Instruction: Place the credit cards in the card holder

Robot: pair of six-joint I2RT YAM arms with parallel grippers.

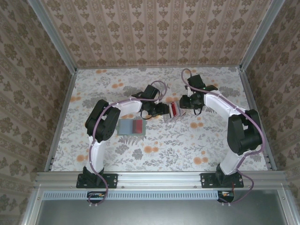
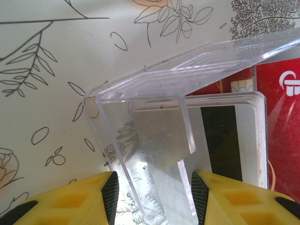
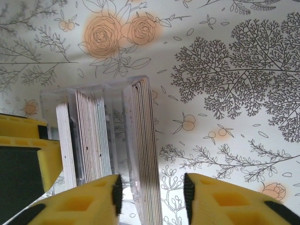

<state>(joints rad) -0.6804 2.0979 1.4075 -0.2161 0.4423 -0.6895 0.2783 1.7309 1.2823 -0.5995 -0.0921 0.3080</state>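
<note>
Where the right tool (image 3: pixel 151 191) hangs over the clear acrylic card holder (image 3: pixel 93 89), its yellow fingers stand apart on either side of one upright stack of credit cards (image 3: pixel 143 154). A strip of tabletop (image 3: pixel 234 70) shows between the stack and the finger at the right of that wrist view, so the jaws are parted and not clamped. The left tool (image 2: pixel 153 187) straddles one end of the holder, with two clear walls running between its fingers; whether the pads press those walls I cannot tell.

Cards stand on edge in the holder in three groups: the stack between the right tool's fingers, a second bundle just left of it, and one thick white-edged piece farthest left. Single cards within a bundle are too thin to count. From the left wrist, a white card with a black stripe (image 2: pixel 220 140) and a red card (image 2: pixel 281 136), cut off at the frame edge, show through the plastic.

Bare floral surface spreads around the holder out to the wallpapered walls (image 1: pixel 154 33). Well apart, beside the left arm, lies one flat grey rectangle with a red band (image 1: pixel 131 127); whether it is one piece or several overlapping cannot be made out.
</note>
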